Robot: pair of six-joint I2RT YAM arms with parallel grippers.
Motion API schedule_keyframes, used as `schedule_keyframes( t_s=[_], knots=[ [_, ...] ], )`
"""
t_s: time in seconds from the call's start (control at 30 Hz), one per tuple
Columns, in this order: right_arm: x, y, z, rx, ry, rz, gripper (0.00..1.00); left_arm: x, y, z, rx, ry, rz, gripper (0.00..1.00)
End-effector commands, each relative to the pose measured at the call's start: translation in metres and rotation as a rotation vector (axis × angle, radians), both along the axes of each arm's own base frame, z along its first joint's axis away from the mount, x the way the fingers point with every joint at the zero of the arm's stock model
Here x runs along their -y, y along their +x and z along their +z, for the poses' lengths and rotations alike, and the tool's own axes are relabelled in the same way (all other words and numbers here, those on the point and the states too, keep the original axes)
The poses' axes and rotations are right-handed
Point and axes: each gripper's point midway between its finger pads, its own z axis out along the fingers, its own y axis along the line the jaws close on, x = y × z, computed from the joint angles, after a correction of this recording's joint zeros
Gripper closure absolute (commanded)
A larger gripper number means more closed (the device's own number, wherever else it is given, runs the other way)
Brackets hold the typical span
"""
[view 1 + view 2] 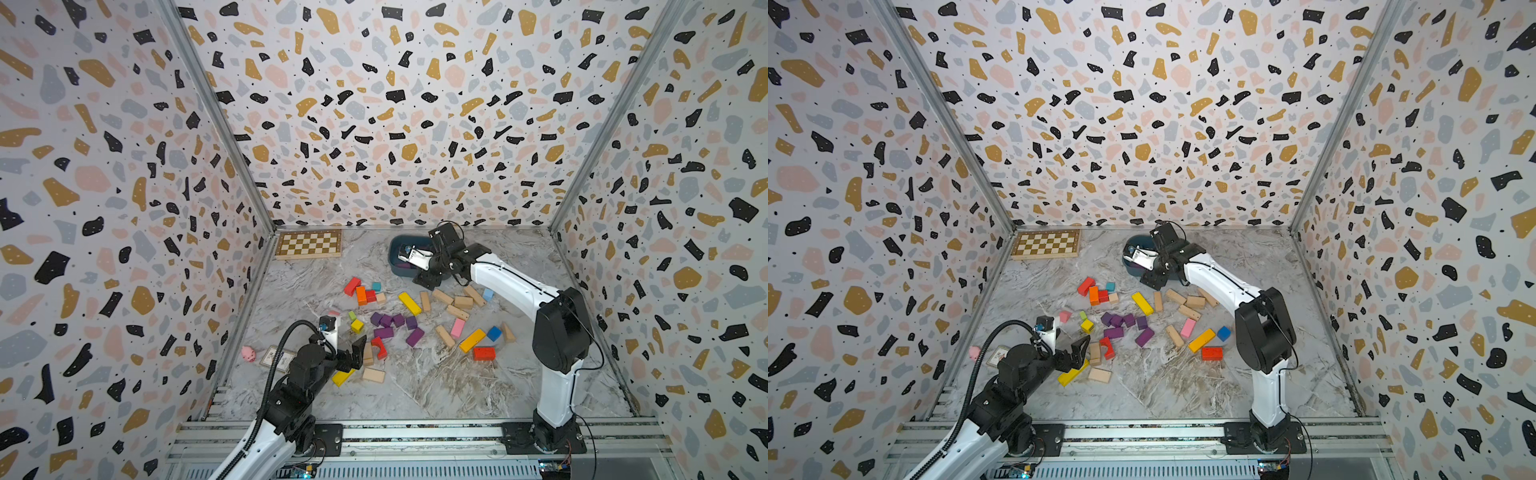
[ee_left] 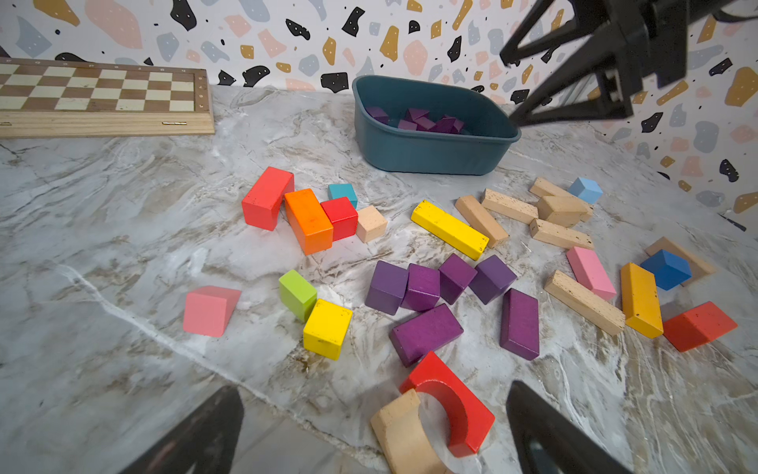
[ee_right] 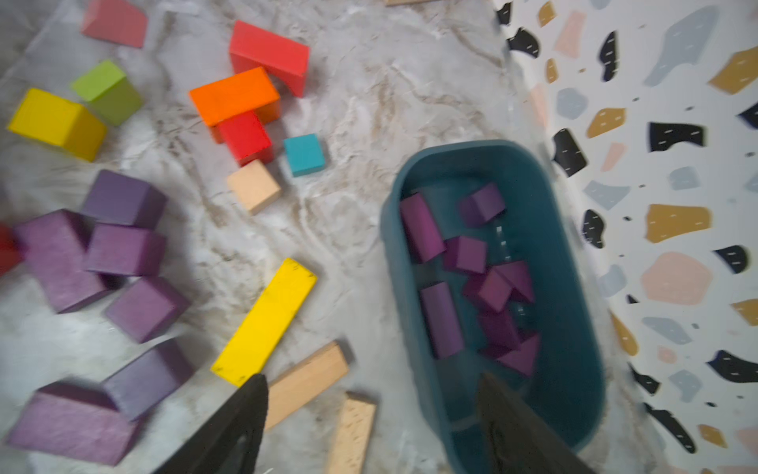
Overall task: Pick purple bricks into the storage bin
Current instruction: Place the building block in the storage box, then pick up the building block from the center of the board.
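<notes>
Several loose purple bricks (image 1: 392,326) lie clustered mid-table, sharp in the left wrist view (image 2: 426,295) and blurred in the right wrist view (image 3: 102,266). The teal storage bin (image 1: 394,259) stands at the back and holds several more purple bricks (image 3: 484,283). My right gripper (image 1: 424,256) hovers over the bin's near end, open and holding nothing. In its wrist view (image 3: 369,379) one finger is above the bin and the other above tan blocks. My left gripper (image 2: 375,390) is open and holds nothing. It is low at the front left, with a red arch block (image 2: 455,402) just ahead of it.
A chessboard (image 1: 309,244) lies at the back left. Red, orange, yellow, pink, blue and tan blocks (image 1: 457,311) are scattered around the purple ones. A pink toy (image 1: 248,353) and a card (image 1: 278,358) sit by the left wall. Patterned walls enclose three sides.
</notes>
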Motion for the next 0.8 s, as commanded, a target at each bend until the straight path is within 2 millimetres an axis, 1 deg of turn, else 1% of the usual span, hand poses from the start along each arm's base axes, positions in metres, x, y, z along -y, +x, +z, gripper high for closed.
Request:
schedule_keyframes(
  t_s=[0.0,0.03,0.1,0.23,0.3,0.4,0.5,0.57,0.77],
  knots=[
    [-0.009,-0.032,0.015,-0.020,0.068,-0.073,0.18,0.003,0.002,0.019,0.061,-0.018,-0.016,0.01],
    [-0.010,-0.041,0.012,-0.036,0.075,-0.086,0.17,0.003,0.002,0.019,0.062,-0.019,-0.016,0.01],
    [-0.010,-0.063,0.002,-0.079,0.088,-0.118,0.10,0.004,0.001,0.020,0.066,-0.021,-0.020,0.01],
    [-0.007,-0.103,-0.018,-0.138,0.095,-0.157,0.08,0.004,0.000,0.019,0.068,-0.022,-0.023,0.01],
    [-0.004,-0.118,-0.027,-0.171,0.092,-0.168,0.08,0.004,0.000,0.020,0.069,-0.022,-0.023,0.01],
    [-0.001,-0.134,-0.043,-0.210,0.086,-0.185,0.08,0.004,0.000,0.020,0.070,-0.023,-0.024,0.01],
    [0.001,-0.144,-0.060,-0.242,0.079,-0.200,0.08,0.003,-0.001,0.020,0.071,-0.024,-0.024,0.01],
    [0.000,-0.146,-0.068,-0.257,0.080,-0.215,0.08,0.003,-0.001,0.020,0.071,-0.025,-0.023,0.01],
    [-0.002,-0.140,-0.088,-0.284,0.070,-0.265,0.07,0.002,-0.002,0.021,0.077,-0.029,-0.019,0.01]
  ],
)
